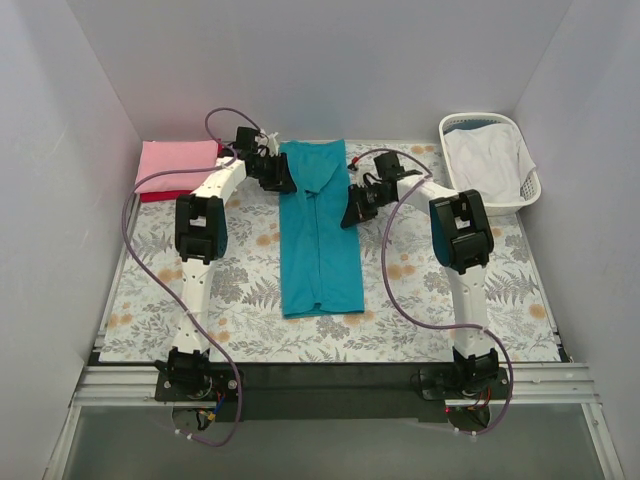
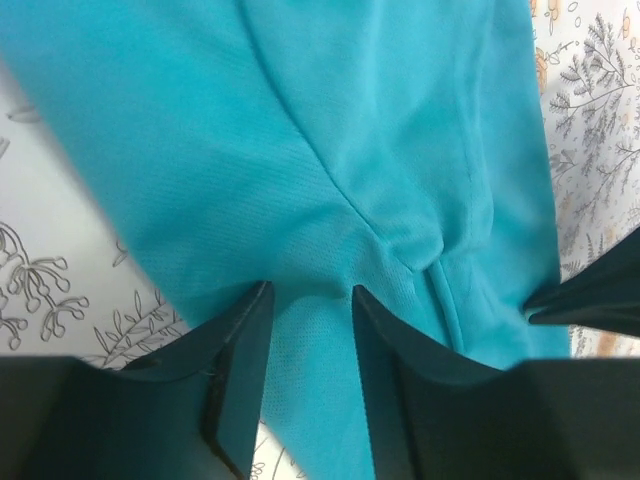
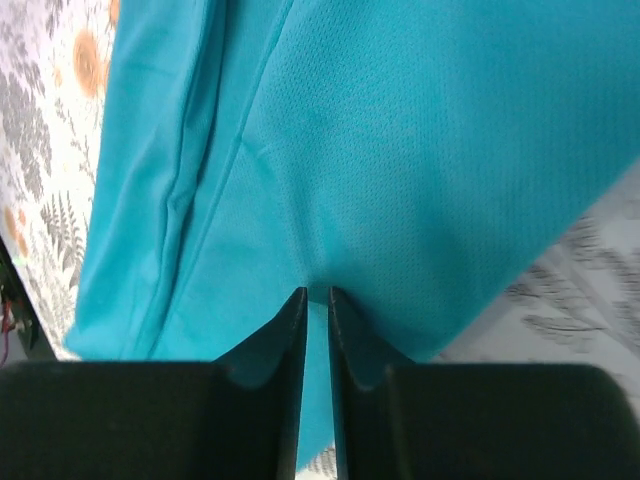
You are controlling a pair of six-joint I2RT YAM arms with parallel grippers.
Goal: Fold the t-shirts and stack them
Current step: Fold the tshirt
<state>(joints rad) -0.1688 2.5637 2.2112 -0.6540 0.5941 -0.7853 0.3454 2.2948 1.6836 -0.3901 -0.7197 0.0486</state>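
The teal-blue t-shirt (image 1: 318, 235) lies as a long narrow strip down the middle of the table. My left gripper (image 1: 278, 178) is at its left edge near the far end. In the left wrist view the jaws (image 2: 310, 290) stand apart with teal cloth (image 2: 330, 150) lying between and under them, so it is open. My right gripper (image 1: 352, 210) is at the shirt's right edge. In the right wrist view it (image 3: 317, 292) is pinched shut on a fold of the teal cloth (image 3: 420, 150). A folded light pink t-shirt (image 1: 178, 160) lies on a red one (image 1: 150, 196) at the back left.
A white slatted laundry basket (image 1: 452, 125) holding white cloth stands at the back right. The table has a floral cover (image 1: 430, 300). White walls close in the left, back and right sides.
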